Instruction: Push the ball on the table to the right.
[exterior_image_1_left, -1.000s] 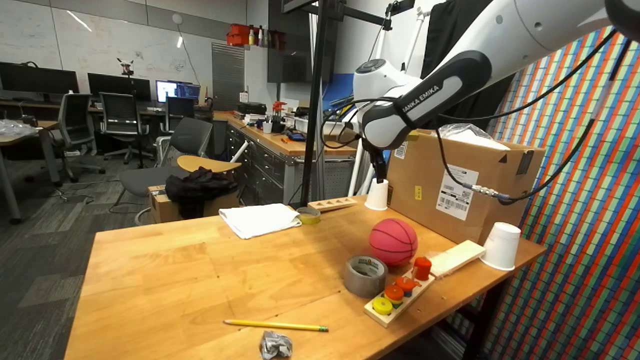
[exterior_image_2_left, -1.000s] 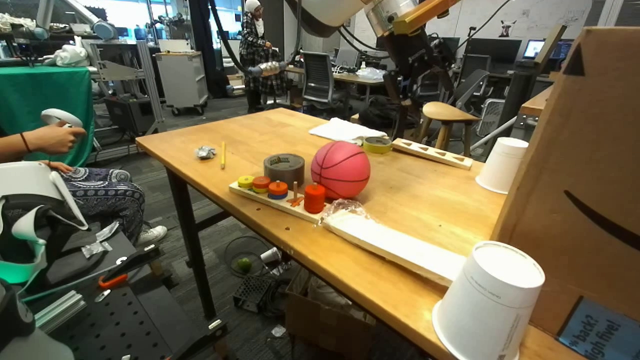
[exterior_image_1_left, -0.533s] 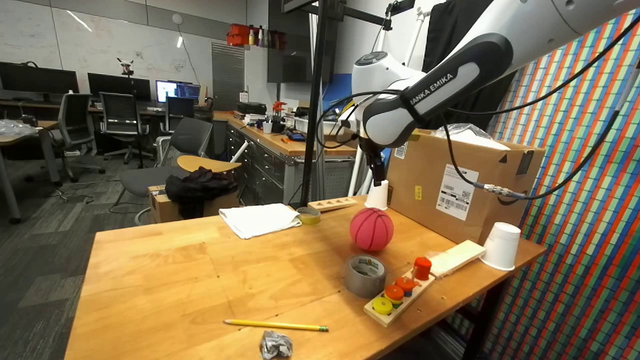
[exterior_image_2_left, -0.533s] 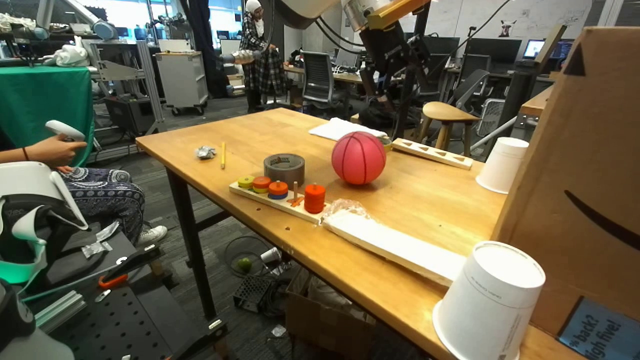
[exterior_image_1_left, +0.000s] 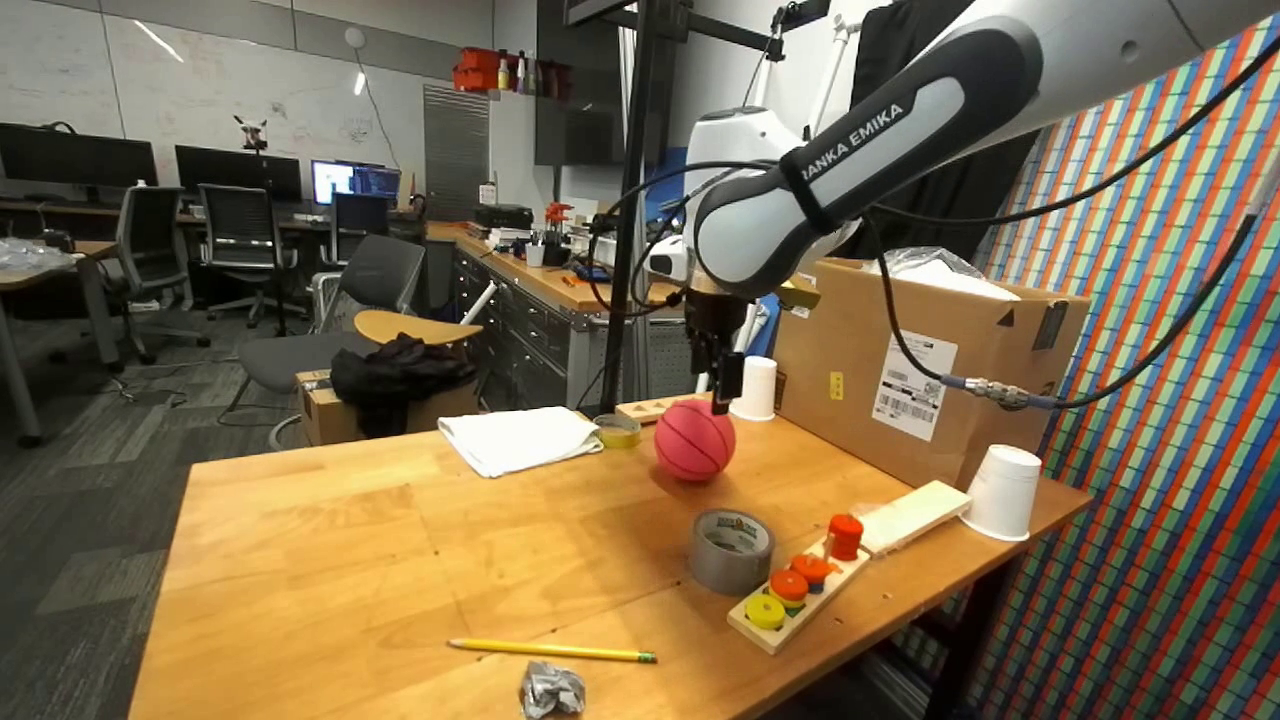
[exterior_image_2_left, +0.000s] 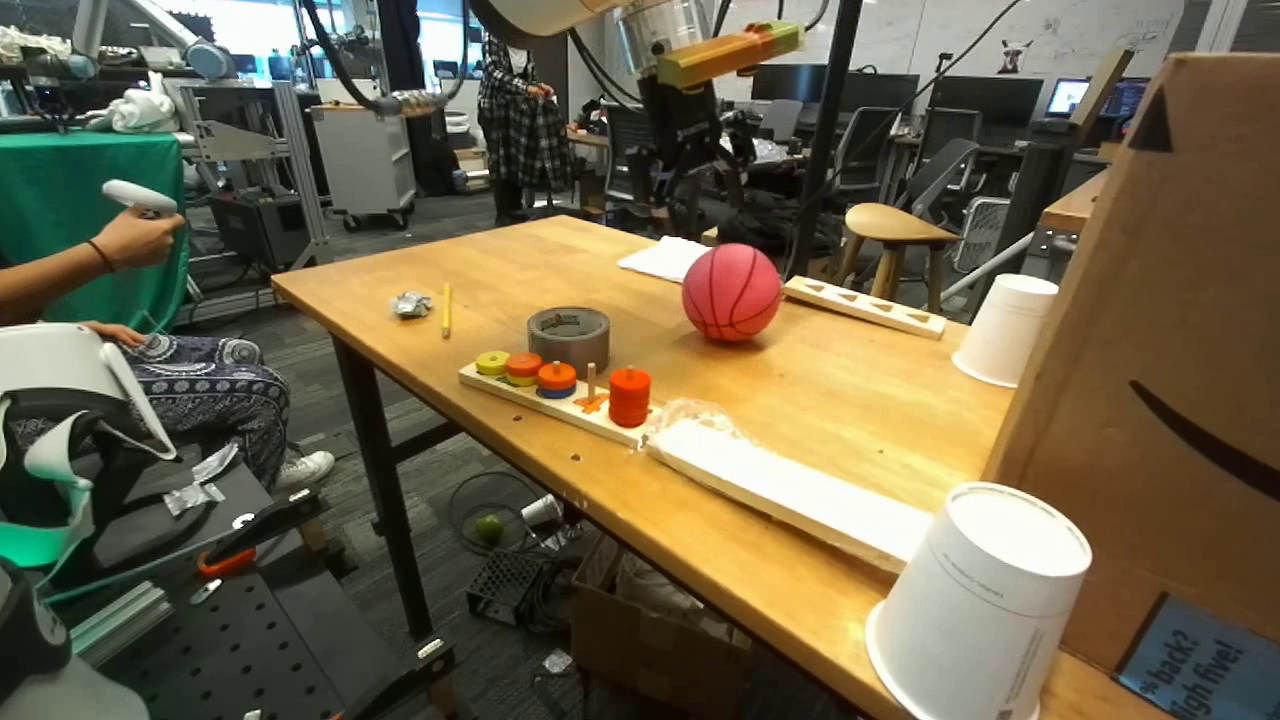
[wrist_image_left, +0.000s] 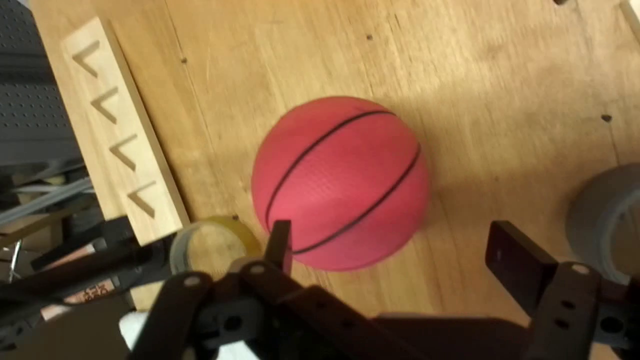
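The pinkish-red ball with dark seams rests on the light wooden table, near its far side beside the white cloth. In an exterior view the same ball stands behind the grey tape roll. My gripper is open, its two fingers wide apart with nothing held. In the wrist view the left finger overlaps the ball's lower left edge, while the right one is over bare wood. The gripper hangs above the ball's upper right part in an exterior view; whether it touches cannot be told.
A grey tape roll and a stacking toy lie nearer the front. Behind the ball are a yellow tape roll and a notched wooden strip. White cups flank a cardboard box. A pencil lies in front.
The ball has rolled away from the tape roll and toy, leftward and back in an exterior view, toward the white cloth. The gripper has travelled left in both exterior views.
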